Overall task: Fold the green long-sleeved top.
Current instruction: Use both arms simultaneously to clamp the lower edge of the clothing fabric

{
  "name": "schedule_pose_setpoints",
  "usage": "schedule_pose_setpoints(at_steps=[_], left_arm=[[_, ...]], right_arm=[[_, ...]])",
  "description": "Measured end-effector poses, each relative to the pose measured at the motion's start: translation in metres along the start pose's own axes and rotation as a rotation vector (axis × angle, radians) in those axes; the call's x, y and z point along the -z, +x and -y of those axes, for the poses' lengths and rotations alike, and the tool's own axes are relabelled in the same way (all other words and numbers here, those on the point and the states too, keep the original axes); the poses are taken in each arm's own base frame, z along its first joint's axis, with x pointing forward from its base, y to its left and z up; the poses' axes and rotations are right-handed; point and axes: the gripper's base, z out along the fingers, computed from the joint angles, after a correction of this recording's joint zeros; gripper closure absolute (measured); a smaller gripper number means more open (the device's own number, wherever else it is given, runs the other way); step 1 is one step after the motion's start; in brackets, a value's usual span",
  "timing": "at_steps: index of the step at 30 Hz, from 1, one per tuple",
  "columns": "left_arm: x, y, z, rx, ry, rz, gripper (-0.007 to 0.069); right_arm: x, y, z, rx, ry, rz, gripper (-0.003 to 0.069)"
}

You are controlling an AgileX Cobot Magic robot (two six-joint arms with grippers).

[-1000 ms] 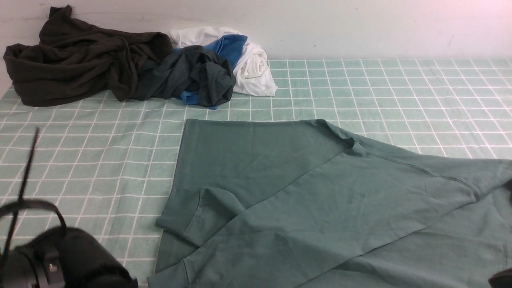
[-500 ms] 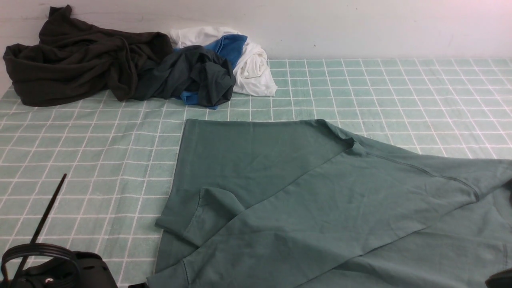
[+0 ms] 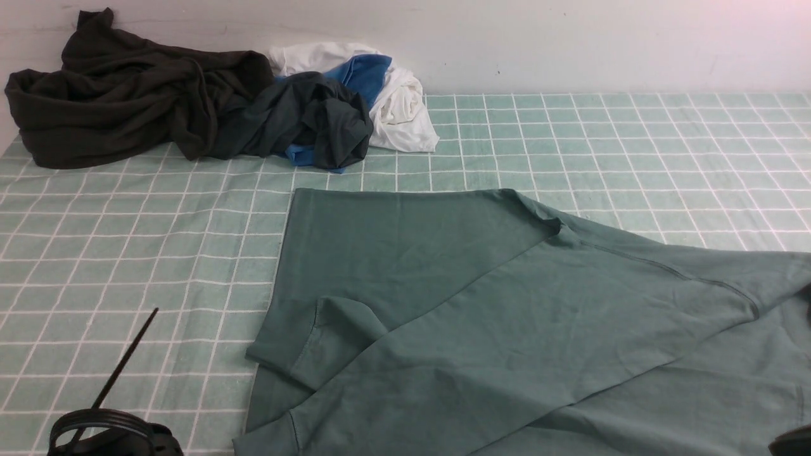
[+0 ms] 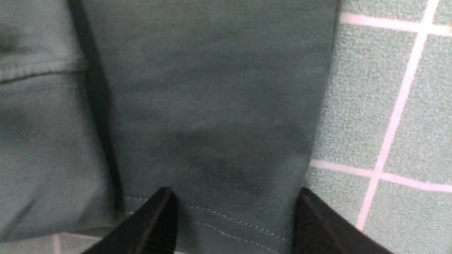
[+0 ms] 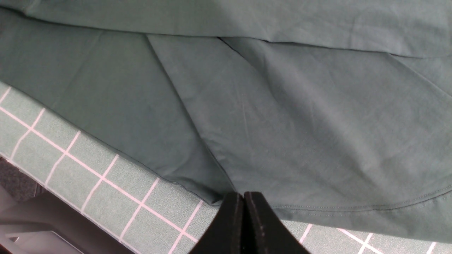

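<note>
The green long-sleeved top (image 3: 481, 304) lies spread over the near right half of the checked table cloth, with one sleeve folded across its body. In the left wrist view my left gripper (image 4: 235, 211) stands open. Its two black fingertips (image 4: 159, 218) straddle a strip of the top (image 4: 212, 106) at its stitched hem, close above the fabric. In the right wrist view my right gripper (image 5: 243, 197) is shut at the hem of the top (image 5: 282, 123), where creases run into the tips. Only a dark bit of that arm (image 3: 792, 443) shows in the front view.
A black-brown garment (image 3: 114, 95), a dark teal-grey one (image 3: 310, 120) and white and blue cloth (image 3: 393, 88) are heaped at the far left by the wall. The table's near edge (image 5: 53, 197) runs just beside my right gripper. The left arm's cable loop (image 3: 108, 430) shows at the bottom left.
The left arm has sunk toward the bottom edge of the front view and shifted right, toward the top's near left corner. The top and the right arm have not moved.
</note>
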Motion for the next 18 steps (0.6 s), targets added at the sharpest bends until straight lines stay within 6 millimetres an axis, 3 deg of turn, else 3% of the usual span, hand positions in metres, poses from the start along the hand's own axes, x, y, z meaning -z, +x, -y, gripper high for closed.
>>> schedule_pose_setpoints(at_steps=[6,12,18], left_arm=[[0.001,-0.003,-0.002,0.033,0.000,-0.001,0.0255],[0.009,-0.014,-0.009,0.172,-0.013,0.021,0.0430],[0.013,-0.017,-0.012,0.202,-0.017,0.016,0.0595]], right_arm=[[0.000,0.000,0.000,0.000,0.000,0.000,0.0673],[0.000,0.000,0.000,0.000,0.000,0.000,0.0673],[0.000,0.000,0.000,0.000,0.000,0.000,0.0673]])
